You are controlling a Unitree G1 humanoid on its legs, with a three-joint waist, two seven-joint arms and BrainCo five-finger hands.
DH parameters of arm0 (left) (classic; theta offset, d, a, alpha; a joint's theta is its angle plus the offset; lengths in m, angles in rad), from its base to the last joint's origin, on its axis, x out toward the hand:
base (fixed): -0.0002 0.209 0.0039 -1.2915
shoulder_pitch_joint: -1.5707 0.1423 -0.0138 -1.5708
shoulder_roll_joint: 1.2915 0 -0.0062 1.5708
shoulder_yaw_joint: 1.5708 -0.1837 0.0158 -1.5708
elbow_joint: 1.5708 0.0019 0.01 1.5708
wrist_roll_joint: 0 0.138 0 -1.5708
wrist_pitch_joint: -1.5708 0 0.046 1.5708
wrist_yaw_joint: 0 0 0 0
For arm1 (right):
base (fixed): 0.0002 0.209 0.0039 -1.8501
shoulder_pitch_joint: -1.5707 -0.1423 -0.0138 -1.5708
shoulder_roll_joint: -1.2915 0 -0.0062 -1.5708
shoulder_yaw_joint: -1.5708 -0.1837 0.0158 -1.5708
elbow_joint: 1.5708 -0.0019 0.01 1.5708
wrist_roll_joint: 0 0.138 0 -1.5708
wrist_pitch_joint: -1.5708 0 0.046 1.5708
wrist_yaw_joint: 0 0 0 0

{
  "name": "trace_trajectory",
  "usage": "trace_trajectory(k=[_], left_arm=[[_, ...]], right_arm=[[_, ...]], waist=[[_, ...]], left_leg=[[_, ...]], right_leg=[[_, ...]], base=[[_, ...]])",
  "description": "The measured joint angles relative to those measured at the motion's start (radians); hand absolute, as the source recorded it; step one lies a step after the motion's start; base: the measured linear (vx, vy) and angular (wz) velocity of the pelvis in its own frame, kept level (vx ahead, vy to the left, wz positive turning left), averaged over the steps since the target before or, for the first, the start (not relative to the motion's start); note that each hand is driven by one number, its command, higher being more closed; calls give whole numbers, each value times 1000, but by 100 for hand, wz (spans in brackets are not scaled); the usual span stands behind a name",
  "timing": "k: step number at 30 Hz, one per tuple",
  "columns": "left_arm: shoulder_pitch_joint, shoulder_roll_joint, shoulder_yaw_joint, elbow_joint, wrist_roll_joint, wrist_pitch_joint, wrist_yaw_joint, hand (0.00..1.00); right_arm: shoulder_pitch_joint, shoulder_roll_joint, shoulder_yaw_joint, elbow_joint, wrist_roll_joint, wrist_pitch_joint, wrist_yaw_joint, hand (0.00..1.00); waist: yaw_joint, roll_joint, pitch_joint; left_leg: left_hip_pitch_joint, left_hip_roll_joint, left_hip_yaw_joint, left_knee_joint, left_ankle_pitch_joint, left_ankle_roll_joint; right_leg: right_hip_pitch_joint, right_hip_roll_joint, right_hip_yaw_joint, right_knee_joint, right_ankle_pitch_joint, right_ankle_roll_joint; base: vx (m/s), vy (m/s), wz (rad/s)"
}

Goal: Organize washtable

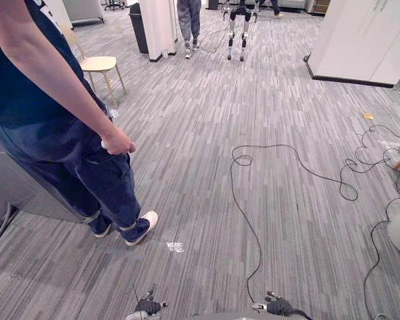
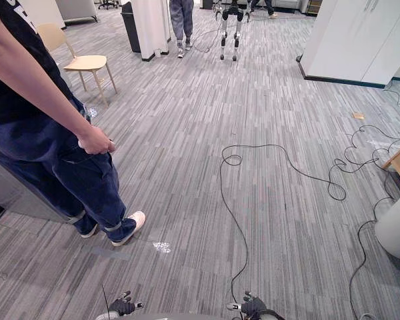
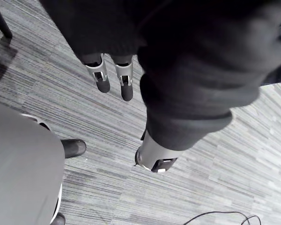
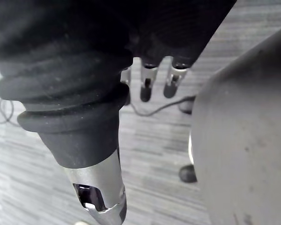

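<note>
The left hand [image 3: 155, 157] and the right hand [image 4: 100, 187] both hang low at the robot's sides. Their fingers are slack and nearly straight, pointing down at the grey striped carpet [image 1: 207, 120], and neither holds anything. Which way the washtable lies from them I cannot tell, so neither arm looks the nearer one. A person [image 1: 60, 127] in dark jeans stands ahead of the left hand and out to its side, with a pale wooden chair [image 1: 100, 65] farther on. A white bin [image 2: 397, 230] sits out beyond the right hand, and white cabinets [image 1: 367, 37] stand well ahead of it. My guess is that the robot must turn or walk before any reaching can start.
</note>
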State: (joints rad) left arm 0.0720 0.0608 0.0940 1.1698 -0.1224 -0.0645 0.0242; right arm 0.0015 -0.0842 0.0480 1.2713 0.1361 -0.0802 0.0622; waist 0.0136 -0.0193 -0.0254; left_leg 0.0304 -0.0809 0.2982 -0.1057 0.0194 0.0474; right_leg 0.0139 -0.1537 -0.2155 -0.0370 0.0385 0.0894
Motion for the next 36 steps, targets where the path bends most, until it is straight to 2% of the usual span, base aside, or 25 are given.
trace_trajectory(k=[3, 4, 10, 14, 17, 20, 21, 22, 23, 24, 25, 26, 28, 29, 32, 33, 34, 35, 36], left_arm=[[-15, -4, 42, 36, 0, 4, 1, 0], [-55, -8, 110, 126, -5, 17, 2, 0], [-55, -8, 110, 126, -5, 17, 2, 0], [-55, -9, 109, 121, -23, 11, 2, 0], [-54, -15, 105, 115, -23, 7, 6, 0], [-43, -26, 105, 92, -23, -1, 6, 0], [-29, -39, 106, 74, -23, -9, 5, 0], [-26, -53, 105, 67, -23, -13, 4, 0], [-24, -58, 105, 67, -22, -12, 4, 0], [-14, -57, 105, 67, -23, -10, 4, 0], [-7, -44, 103, 72, -22, -9, 4, 0], [-9, -40, 103, 79, -21, -8, 4, 0], [-11, -42, 104, 83, -20, -9, 3, 0], [-14, -42, 114, 88, -19, -10, 1, 0], [-29, -50, 230, 92, -13, -11, 0, 0], [-24, -57, 296, 78, -12, -10, 1, 0], [-9, -65, 324, 58, -11, -9, 2, 0], [0, -72, 339, 50, -7, -9, 2, 0], [15, -83, 364, 46, -2, -10, 0, 0]], right_arm=[[-24, 1, 1, 42, -30, 1, 1, 0], [-81, 10, 47, 137, -59, 1, -1, 0], [-81, 7, 44, 136, -59, 0, -1, 0], [-79, -3, -1, 133, -62, 1, -3, 0], [-71, -6, -44, 115, -60, 1, -18, 0], [-63, -15, -77, 94, -60, 3, -17, 0], [-58, -27, -90, 74, -59, 3, -16, 0], [-61, -46, -91, 49, -57, 1, -15, 0], [-63, -52, -91, 33, -55, -2, -14, 0], [-69, -54, -91, 13, -54, -5, -12, 0], [-70, -50, -91, 1, -46, -7, -12, 0], [-70, -43, -96, -1, -37, -11, -10, 0], [-70, -41, -124, -3, -18, -12, 4, 0], [-72, -41, -148, -8, -6, -18, 7, 0], [-73, -40, -168, -44, 24, -26, 5, 0], [-70, -37, -154, -63, 25, -25, 5, 0], [-58, -37, -136, -92, 27, -25, 3, 0], [-53, -39, -121, -107, 31, -25, 3, 0], [-51, -41, -105, -127, 32, -26, 4, 0]], waist=[[0, 0, -6], [-1, 17, -1], [-1, 17, -1], [-1, 18, 6], [-2, 23, 11], [-10, 41, 22], [-12, 64, 32], [-15, 103, 51], [-22, 115, 60], [-38, 118, 75], [-60, 114, 84], [-74, 102, 86], [-80, 99, 89], [-83, 97, 94], [-86, 87, 142], [-84, 70, 157], [-86, 66, 158], [-95, 69, 154], [-111, 82, 145]], left_leg=[[1, -4, 1, 0, -5, 8], [75, -4, -2, 1, -35, 30], [62, -4, -10, 0, -38, 26], [50, -5, -21, 1, -38, 26], [49, -5, -22, 1, -38, 26], [54, -1, -26, 1, -63, 24], [59, 15, -27, 1, -78, 23], [83, 39, -20, 2, -83, 17], [99, 49, -10, 2, -85, 15], [139, 57, 5, 8, -91, 16], [178, 60, 2, 8, -104, 16], [208, 67, -3, 8, -122, 4], [220, 76, -6, 8, -139, -8], [224, 84, -13, 8, -154, -26], [286, 100, -13, 8, -190, -75], [328, 100, -4, 9, -213, -83], [368, 112, -4, 10, -243, -107], [377, 128, -7, 24, -264, -119], [372, 172, -25, 98, -314, -162]], right_leg=[[1, -3, 1, -2, 0, 0], [85, 3, 0, -21, -7, 0], [82, 2, -2, -21, -8, 2], [66, 2, -17, -19, -10, 5], [65, 2, -25, -19, -10, 5], [54, 1, -39, 9, -13, 6], [12, 9, -45, 97, -23, -4], [-43, 16, -53, 235, -29, -14], [-75, 14, -53, 327, -37, -25], [-128, 1, -35, 477, -70, -36], [-148, -5, -16, 555, -138, -24], [-170, -5, -23, 567, -193, -15], [-207, -5, -36, 534, -209, -9], [-258, -7, -42, 469, -201, -3], [-294, -32, -118, 231, -78, -9], [-303, -46, -144, 210, -53, -29], [-320, -54, -147, 241, -51, -42], [-328, -50, -146, 271, -53, -45], [-331, -28, -142, 347, -69, -67]], base=[[0, 0, 0], [0, 0, 0], [-1, -1, 3], [29, -22, 8], [15, -41, 0], [42, -33, -5], [65, 10, -33], [86, 58, -40], [112, 75, -43], [168, 73, -20], [221, 32, -7], [211, 3, 8], [171, -2, 10], [312, -8, 16], [329, -47, 18], [423, -139, 15], [461, -173, 17], [559, -244, 41], [645, -319, 46]])
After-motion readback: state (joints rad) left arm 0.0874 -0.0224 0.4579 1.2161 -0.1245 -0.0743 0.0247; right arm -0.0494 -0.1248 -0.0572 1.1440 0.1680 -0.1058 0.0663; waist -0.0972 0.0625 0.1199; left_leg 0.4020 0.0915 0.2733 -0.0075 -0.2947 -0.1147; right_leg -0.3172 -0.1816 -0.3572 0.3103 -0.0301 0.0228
